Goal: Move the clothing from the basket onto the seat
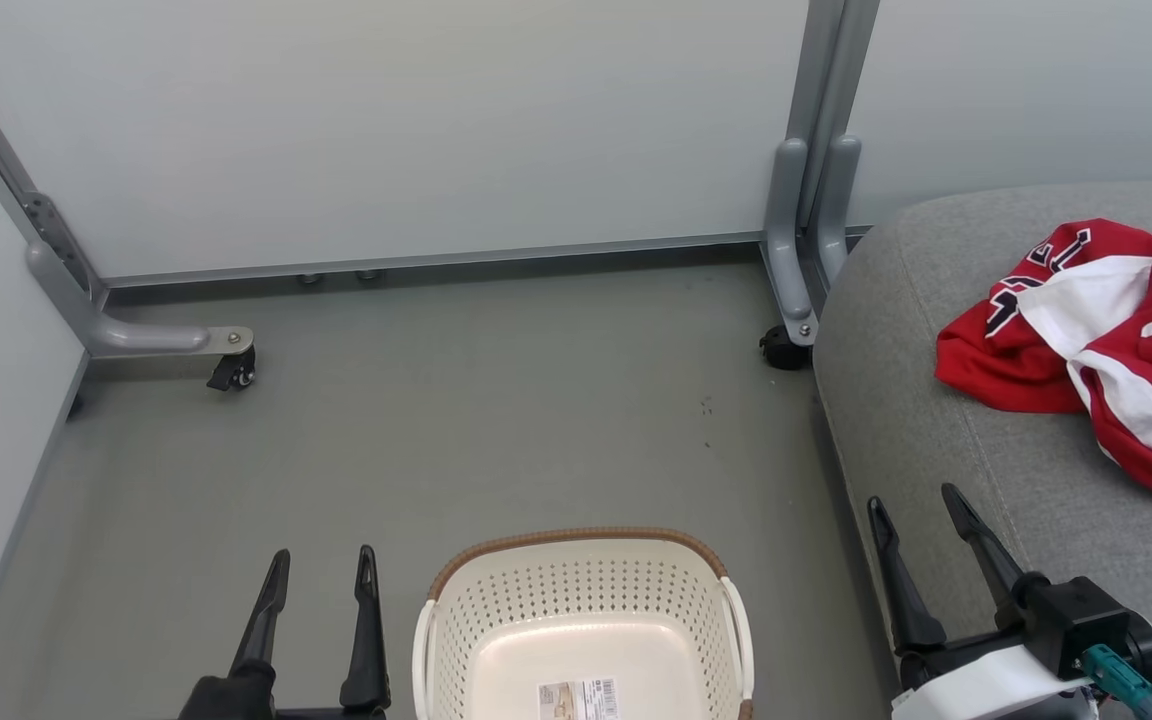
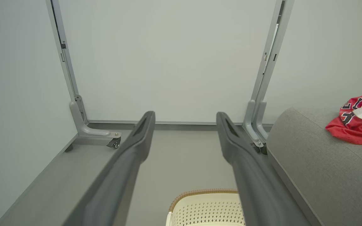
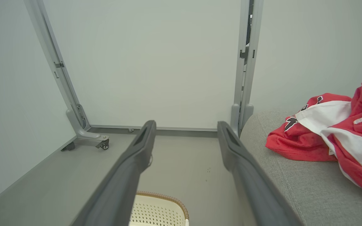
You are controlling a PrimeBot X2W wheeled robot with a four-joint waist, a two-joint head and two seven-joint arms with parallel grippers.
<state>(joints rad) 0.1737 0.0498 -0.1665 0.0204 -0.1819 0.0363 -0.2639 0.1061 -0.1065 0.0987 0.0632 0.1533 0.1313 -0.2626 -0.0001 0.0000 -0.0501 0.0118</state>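
Nearest, at the lower edge: left gripper (image 1: 324, 552) and right gripper (image 1: 913, 497), each with 2 fingers spread wide, clamping nothing. Between them, cream basket (image 1: 576, 537) on the floor (image 1: 486, 400), label (image 1: 578, 697) on its bottom. Red-and-white clothing (image 1: 1086, 330) heaped on grey seat (image 1: 936, 450), right.

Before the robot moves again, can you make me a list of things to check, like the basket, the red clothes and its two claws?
1. Basket has no clothes in it: ok. Its bottom is bare apart from a label.
2. Red clothes are on the seat: ok. They lie in a heap on the grey cushion.
3. Left gripper is open and holds nothing: ok.
4. Right gripper is open and holds nothing: ok.
5. No cloth hangs off the seat: cannot tell. The heap runs past the picture's right edge.
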